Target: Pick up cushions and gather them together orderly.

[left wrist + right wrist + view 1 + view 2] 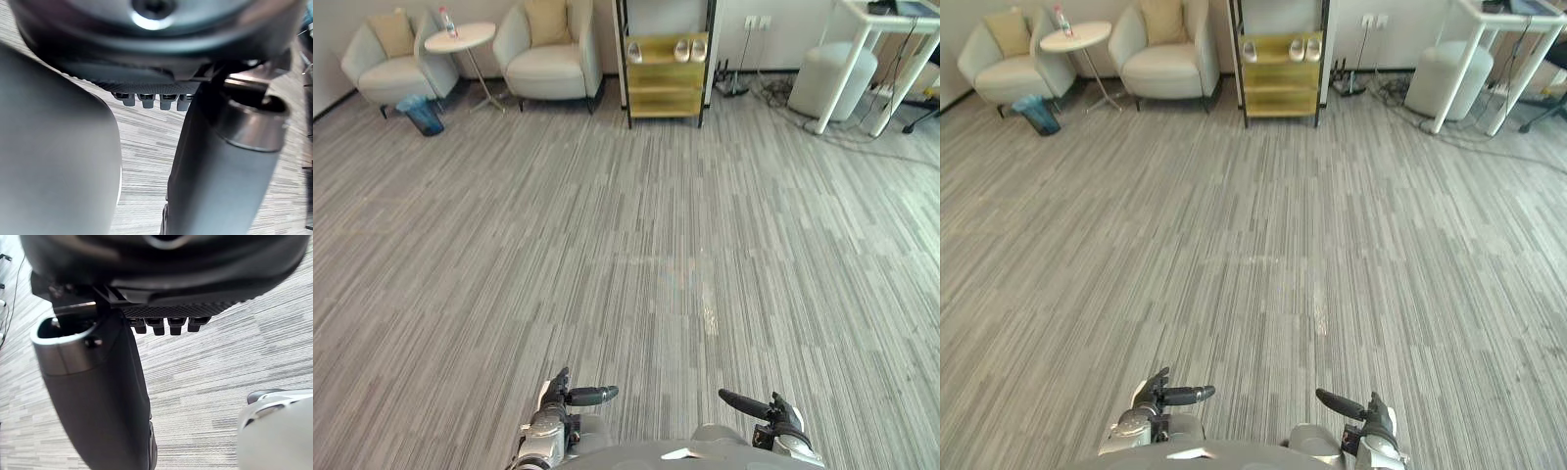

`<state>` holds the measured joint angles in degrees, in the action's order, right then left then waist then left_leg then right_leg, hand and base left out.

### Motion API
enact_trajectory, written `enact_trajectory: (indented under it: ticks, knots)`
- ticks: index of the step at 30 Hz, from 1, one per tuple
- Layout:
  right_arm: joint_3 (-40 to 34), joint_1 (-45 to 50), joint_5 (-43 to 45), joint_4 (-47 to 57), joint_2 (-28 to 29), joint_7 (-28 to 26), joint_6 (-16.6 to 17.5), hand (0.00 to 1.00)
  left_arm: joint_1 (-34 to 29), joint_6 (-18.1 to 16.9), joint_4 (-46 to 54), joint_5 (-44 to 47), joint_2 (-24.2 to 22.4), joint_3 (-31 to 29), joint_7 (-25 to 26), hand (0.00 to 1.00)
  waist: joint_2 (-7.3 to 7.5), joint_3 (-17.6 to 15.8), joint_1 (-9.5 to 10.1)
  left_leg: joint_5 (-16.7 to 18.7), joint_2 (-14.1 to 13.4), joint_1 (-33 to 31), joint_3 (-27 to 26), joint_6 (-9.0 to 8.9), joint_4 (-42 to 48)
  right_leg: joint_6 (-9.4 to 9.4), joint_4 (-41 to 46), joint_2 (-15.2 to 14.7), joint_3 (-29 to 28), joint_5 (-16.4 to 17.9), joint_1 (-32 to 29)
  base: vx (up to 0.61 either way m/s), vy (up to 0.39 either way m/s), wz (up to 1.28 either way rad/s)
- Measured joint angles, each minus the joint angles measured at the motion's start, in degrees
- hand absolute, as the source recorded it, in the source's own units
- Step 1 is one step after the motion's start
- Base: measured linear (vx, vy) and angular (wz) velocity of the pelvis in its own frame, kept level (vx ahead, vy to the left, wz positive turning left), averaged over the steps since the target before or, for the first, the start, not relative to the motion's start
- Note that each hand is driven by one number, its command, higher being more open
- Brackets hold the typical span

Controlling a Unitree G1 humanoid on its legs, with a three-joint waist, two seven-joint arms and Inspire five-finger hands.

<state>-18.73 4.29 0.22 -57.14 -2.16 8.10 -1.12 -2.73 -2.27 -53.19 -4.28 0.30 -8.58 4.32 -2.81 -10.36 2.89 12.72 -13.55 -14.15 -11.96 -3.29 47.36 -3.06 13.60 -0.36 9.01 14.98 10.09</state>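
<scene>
Two tan cushions lie far off at the back left. One cushion (391,32) rests on the left armchair (382,73); the other cushion (546,20) leans on the back of the second armchair (548,64). My left hand (558,401) and right hand (773,411) hang low at the near edge, over bare carpet, thumbs pointing inward toward each other. Both hands are open and hold nothing. In the wrist views the left hand (146,73) and the right hand (166,308) show relaxed fingers above striped carpet.
A round white side table (460,37) with a bottle stands between the armchairs, a blue bin (421,113) in front of it. A yellow shelf (666,78) with shoes stands at the back middle. A white stool (832,78), a white desk (891,24) and floor cables are at the back right.
</scene>
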Motion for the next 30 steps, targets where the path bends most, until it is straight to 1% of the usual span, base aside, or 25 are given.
enact_trajectory:
  ticks: [1, 2, 3, 4, 5, 7, 8, 10, 11, 12, 13, 14, 15, 16, 18, 20, 21, 22, 23, 24, 25, 26, 28, 29, 30]
  knots:
    - [-0.21, -0.03, -0.01, -0.01, 0.70, 0.00, -0.15, 1.00, 0.03, -0.16, 0.21, 0.01, 0.00, -0.02, 0.01, 1.00, 0.56, -0.21, 0.12, -0.41, 3.25, -0.41, -0.31, -0.13, -10.79, 0.40, -2.11, -0.97, -0.45, -0.02, 2.41, 0.46, 0.116, -0.35]
    - [-0.32, 0.00, -0.06, -0.08, 1.33, -0.02, -0.13, 1.00, -0.03, -0.21, 0.13, 0.06, 0.08, 0.04, 0.04, 1.00, 1.07, -0.13, 0.36, -5.59, 7.55, 0.04, 0.21, -0.05, -28.17, 1.40, -4.44, -2.33, -1.60, 0.43, 4.66, 0.56, 0.150, -0.28]
    - [-0.32, 0.00, -0.06, -0.08, 1.33, -0.02, -0.13, 1.00, -0.03, -0.21, 0.13, 0.05, 0.08, 0.05, 0.03, 1.00, 1.07, -0.13, 0.36, -5.69, 7.63, 0.05, 0.23, -0.04, -28.39, 1.42, -4.47, -2.34, -1.65, 0.43, 4.69, 0.49, 0.174, -0.45]
    - [-0.25, -0.07, -0.10, -1.03, 1.15, -0.06, 0.00, 1.00, -0.06, -0.22, -0.03, 0.60, 0.03, 0.07, 0.22, 1.00, 0.76, -0.04, 1.26, -13.85, 9.21, 0.62, 1.35, 0.12, -35.37, 2.57, -5.79, -2.54, -3.49, 1.11, 6.29, 0.63, 0.221, -0.53]
    - [0.20, -0.57, -0.12, -2.89, 1.37, -0.29, -0.16, 1.00, 0.28, -0.26, -0.52, 1.01, 0.70, 0.42, 0.18, 1.00, 1.88, 0.43, 2.03, -17.51, 10.71, 2.20, 1.23, 2.41, -36.59, 3.00, -6.25, -3.74, -5.41, 1.26, 7.51, 0.53, 0.187, -0.49]
    - [0.28, -0.85, -0.16, -3.73, 2.19, -0.38, -0.16, 1.00, 0.81, -0.20, -1.15, 0.68, 1.94, 1.29, -0.07, 1.00, 4.03, 1.41, 1.54, -15.53, 12.40, 1.90, 0.97, 3.80, -35.33, 4.39, -5.12, -5.87, -6.83, 0.28, 6.80, 0.44, 0.148, -0.03]
    - [0.23, -0.78, -0.18, -3.84, 2.74, -0.38, -0.21, 1.00, 1.07, -0.15, -1.63, 0.55, 2.54, 1.14, -0.72, 1.00, 5.04, 1.58, 1.62, -12.43, 13.13, 1.37, 0.72, 4.46, -31.54, 4.61, -2.69, -6.88, -8.37, 0.13, 6.72, 0.47, 0.163, 0.12]
    - [0.23, -0.09, -0.46, -3.91, 2.66, -0.57, -0.18, 1.00, 1.06, -0.13, -2.16, 0.64, 2.73, 0.87, -0.68, 1.00, 5.70, 2.41, 1.86, -7.83, 14.07, 2.39, 0.23, 5.30, -27.78, 4.82, 5.96, -7.69, -10.31, 0.02, 4.73, 0.45, 0.165, 0.06]
    - [0.24, -0.11, -0.77, -3.96, 2.58, -0.75, -0.17, 1.00, 1.02, -0.06, -2.39, 0.67, 2.74, 0.91, -0.68, 1.00, 5.68, 2.60, 1.85, -6.22, 14.52, 3.80, 0.26, 5.34, -27.47, 6.35, 12.52, -8.01, -10.63, -0.88, 2.66, 0.54, 0.201, 0.00]
    - [0.16, -0.23, -0.78, -3.64, 2.53, -1.28, 0.06, 1.00, 1.03, -0.01, -3.04, 0.68, 2.80, 0.92, -0.78, 1.00, 5.68, 2.56, 1.67, -4.25, 15.26, 6.66, 0.63, 5.76, -28.39, 11.47, 26.46, -8.68, -10.98, -5.84, -3.03, 0.45, 0.159, 0.04]
    - [0.10, -0.25, -0.76, -3.34, 2.51, -1.54, 0.27, 1.00, 1.17, 0.17, -3.54, 0.68, 2.97, 0.92, -0.75, 1.00, 5.64, 2.37, 1.48, -3.33, 15.64, 8.50, 1.03, 5.88, -28.98, 12.89, 34.80, -9.10, -11.20, -7.44, -6.57, 0.45, 0.111, 0.17]
    - [0.14, -0.24, -0.60, -2.10, 2.05, -1.71, 0.66, 1.00, 1.19, 0.60, -4.67, 1.10, 3.03, 1.13, -0.60, 1.00, 5.26, 2.01, 1.07, -1.79, 15.96, 13.25, 1.76, 5.67, -30.26, 10.65, 44.75, -9.47, -10.36, -3.77, -12.10, 0.43, 0.050, 0.17]
    - [0.35, -0.21, -0.65, -1.65, 1.74, -1.67, 0.78, 1.00, 0.99, 0.61, -4.88, 1.36, 2.98, 1.43, -0.56, 1.00, 4.60, 1.69, 1.00, -1.42, 15.92, 16.55, 1.80, 5.64, -31.98, 9.12, 45.90, -9.63, -8.85, -1.94, -14.59, 0.49, 0.023, 0.13]
    - [0.98, -0.21, -0.65, -1.19, 1.57, -1.71, 1.20, 1.00, 0.98, 0.54, -4.94, 1.35, 2.84, 1.60, -0.55, 1.00, 4.43, 1.61, 0.82, -1.26, 15.54, 20.23, 2.13, 5.80, -34.55, 7.00, 43.79, -9.64, -6.08, 0.39, -17.55, 0.39, -0.013, 0.06]
    - [0.94, -0.25, -0.59, -0.66, 1.83, -1.81, 1.60, 1.00, 0.98, 0.51, -4.97, 1.36, 2.56, 1.59, -0.54, 1.00, 4.12, 1.56, 0.34, -0.84, 14.90, 22.67, 3.07, 5.72, -36.38, 5.41, 39.95, -9.21, -3.62, 1.35, -20.08, 0.38, -0.089, 0.20]
    - [0.70, -0.63, -0.54, 0.22, 1.88, -1.88, 2.16, 1.00, 0.82, 0.50, -5.58, 1.42, 2.22, 1.36, -0.63, 1.00, 3.36, 1.40, -0.18, 1.60, 12.36, 25.05, 4.65, 3.81, -37.00, 5.73, 26.94, -6.20, -2.38, 0.85, -24.20, 0.39, -0.165, 0.38]
    - [0.65, -0.87, -0.55, 0.04, 1.87, -1.87, 2.15, 1.00, 0.82, 0.51, -5.77, 1.34, 2.38, 1.33, -0.58, 1.00, 3.53, 1.47, -0.26, 3.00, 11.33, 25.95, 5.65, 2.11, -36.88, 6.07, 16.11, -4.59, -3.77, -2.02, -25.01, 0.57, -0.314, 0.51]
    - [-0.35, -1.04, -0.34, -0.37, 1.35, -1.90, 1.94, 1.00, 0.94, 0.52, -7.22, 1.35, 1.97, 0.82, -0.48, 1.00, 2.41, 1.94, -0.65, 4.16, 9.54, 27.16, 7.41, 1.21, -36.65, 2.83, 14.05, -2.59, -2.76, -7.48, -23.30, 0.60, -0.336, 0.43]
    - [-0.35, -1.05, -0.35, -0.39, 1.37, -1.90, 1.93, 1.00, 0.96, 0.53, -7.24, 1.35, 1.92, 0.78, -0.48, 1.00, 2.35, 1.93, -0.65, 4.16, 9.42, 27.18, 7.44, 1.21, -36.65, 2.83, 14.04, -2.52, -2.70, -7.47, -23.29, 0.53, -0.312, 0.31]
    - [-0.37, -1.29, -0.66, -1.09, 0.56, -1.77, 1.90, 1.00, 0.99, 0.40, -7.24, 1.26, 0.88, 0.35, -0.77, 1.00, 0.97, 2.20, -0.15, 3.37, 8.02, 26.88, 7.89, 0.67, -35.99, 1.60, 14.28, -1.49, -2.13, -5.79, -23.07, 0.42, -0.245, 0.14]
    - [-0.50, -1.60, -0.39, -1.08, 0.22, -1.77, 1.65, 1.00, 0.99, 0.43, -7.16, 1.18, 0.37, 0.33, -0.88, 1.00, 0.48, 1.98, -0.34, 3.07, 7.67, 26.74, 7.93, 0.15, -33.83, 0.69, 14.98, -1.38, -1.27, -4.01, -22.48, 0.59, -0.355, 0.22]
    - [-0.48, -1.64, -0.40, -1.09, 0.15, -1.65, 1.49, 1.00, 0.99, 0.52, -7.16, 1.17, 0.01, 0.15, -0.88, 1.00, 0.26, 1.88, -0.45, 2.82, 7.23, 25.93, 8.07, -0.28, -30.81, 0.23, 15.00, -1.24, -0.74, -3.01, -21.41, 0.49, -0.281, 0.32]
    - [-0.06, -1.29, -0.38, -0.99, 0.00, -1.58, 1.09, 1.00, 1.02, 0.53, -6.51, 0.66, -0.17, -1.95, -1.04, 1.00, 0.16, 1.58, -0.80, -0.64, 5.21, 17.63, 9.13, -1.17, -9.73, -0.52, 11.82, -0.88, 0.97, -1.14, -15.93, 0.36, -0.231, 0.40]
    - [0.89, -0.94, -0.42, -1.02, -0.08, -1.46, 0.97, 1.00, 0.71, 0.48, -4.90, 0.68, -0.21, -3.25, -0.97, 1.00, -0.14, 1.10, -0.18, -0.66, 2.67, 11.37, 8.52, -1.02, 4.37, -1.00, 8.80, 0.16, 1.61, -0.85, -11.32, 0.36, -0.218, 0.23]
    - [1.77, -0.77, -0.40, -1.08, -0.05, -1.29, 0.85, 1.00, 0.53, 0.38, -4.02, 0.70, -0.33, -3.58, -0.92, 1.00, -0.18, 1.02, -0.03, -0.58, 1.41, 8.93, 7.37, -0.95, 9.16, -1.11, 7.21, 0.52, 1.74, -0.79, -8.95, 0.31, -0.167, 0.08]
